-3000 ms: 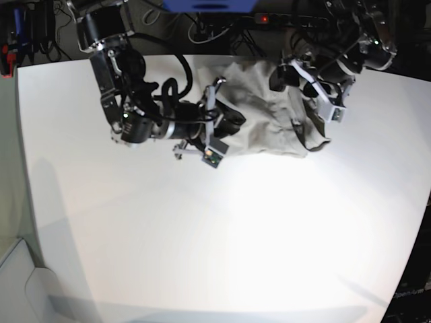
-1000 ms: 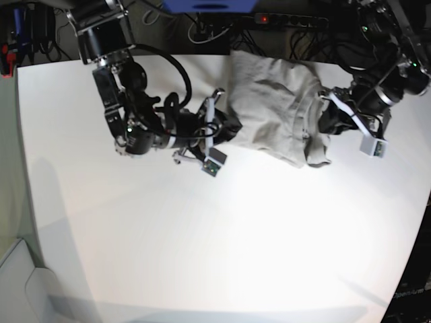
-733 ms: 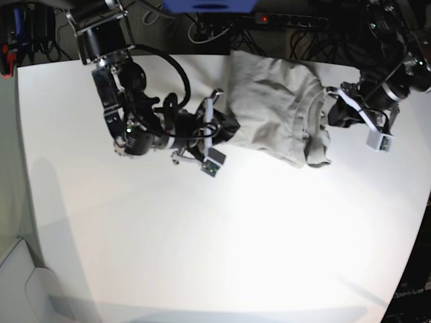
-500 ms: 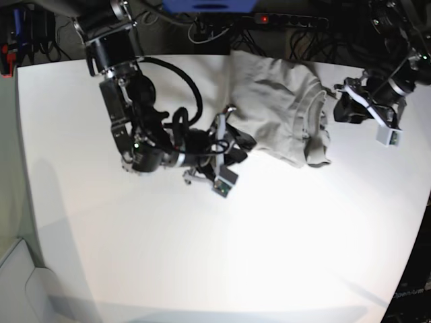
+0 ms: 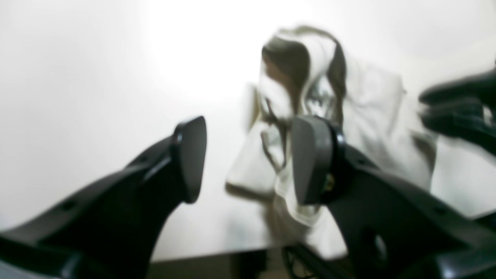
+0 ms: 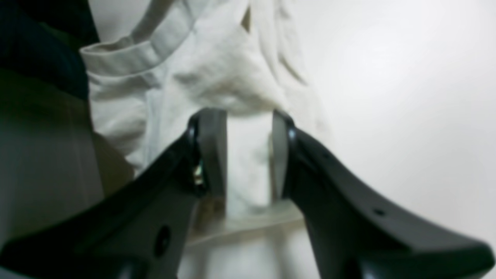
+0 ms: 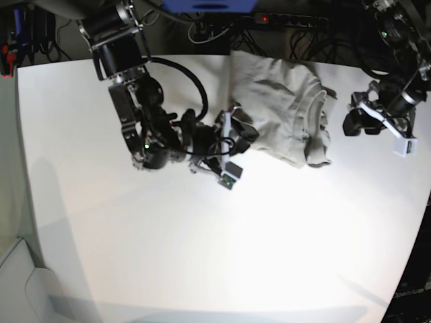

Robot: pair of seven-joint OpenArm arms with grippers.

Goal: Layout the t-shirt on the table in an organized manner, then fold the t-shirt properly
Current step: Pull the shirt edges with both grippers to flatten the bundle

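Observation:
The light grey-beige t-shirt (image 7: pixel 279 108) lies spread at the table's (image 7: pixel 202 235) far edge, its collar side bunched at the right. My right gripper (image 7: pixel 241 129) sits at the shirt's left edge. In the right wrist view its fingers stand apart, partly open (image 6: pixel 246 153), with a strip of the t-shirt (image 6: pixel 201 77) lying in the gap. My left gripper (image 7: pixel 350 123) hovers off to the shirt's right, apart from it. The left wrist view shows it partly open (image 5: pixel 248 159) with nothing held and the t-shirt (image 5: pixel 372 108) just beyond its tips.
A power strip and cables (image 7: pixel 289 20) run behind the table's far edge, right by the shirt. A blue object (image 7: pixel 209 5) sits at the top. The right arm's bulky body (image 7: pixel 155 141) lies low over the table, left of the shirt.
My left gripper drew away from the shirt's collar side to the right and partly closed. My right arm slid right and forward, and its jaws widened. The shirt's left part shifted to the right.

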